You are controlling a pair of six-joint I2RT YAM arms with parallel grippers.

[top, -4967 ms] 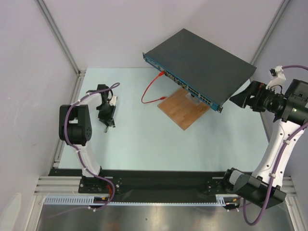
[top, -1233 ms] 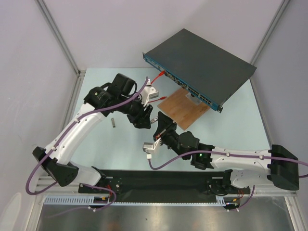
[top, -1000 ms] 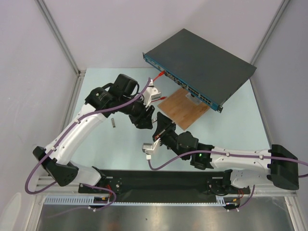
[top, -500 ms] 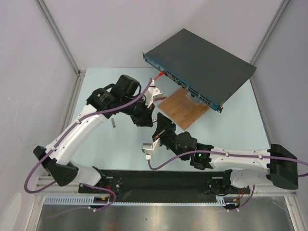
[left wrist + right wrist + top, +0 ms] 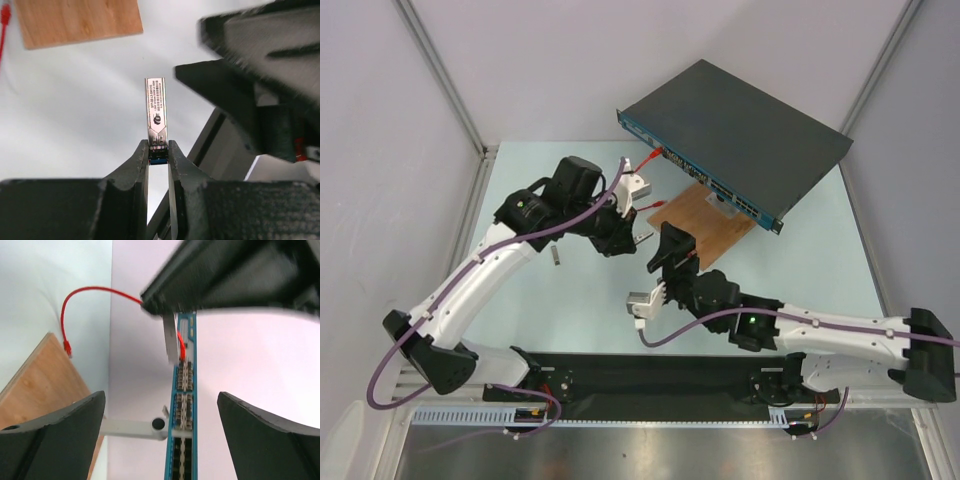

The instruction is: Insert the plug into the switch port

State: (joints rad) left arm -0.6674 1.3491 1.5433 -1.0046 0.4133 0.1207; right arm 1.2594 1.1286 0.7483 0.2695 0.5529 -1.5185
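In the top view we see the left gripper (image 5: 623, 239) at the middle of the frame, closed on the plug (image 5: 642, 238). Its wrist view shows the grip clearly: the two fingers (image 5: 140, 165) pinch the blue end at the bottom centre. The silver labelled body of the plug (image 5: 156, 107) stands straight up out of them, free of anything else.

The right gripper (image 5: 670, 250) sits just below and right of the plug in the top view. Its jaws are spread wide and hold nothing. In its own view the right gripper (image 5: 161, 397) shows one dark finger in each lower corner.

The switch (image 5: 740, 125) fills the upper right of the top view, raised and tilted. Its blue port strip faces the lower left, well apart from the plug. In the right wrist view the switch (image 5: 184, 405) appears as a vertical blue strip with rows of ports (the plug hangs blurred in front of its upper part).

A red cable (image 5: 632, 190) loops from the strip's left end. A wooden board (image 5: 705, 225) lies below the switch.
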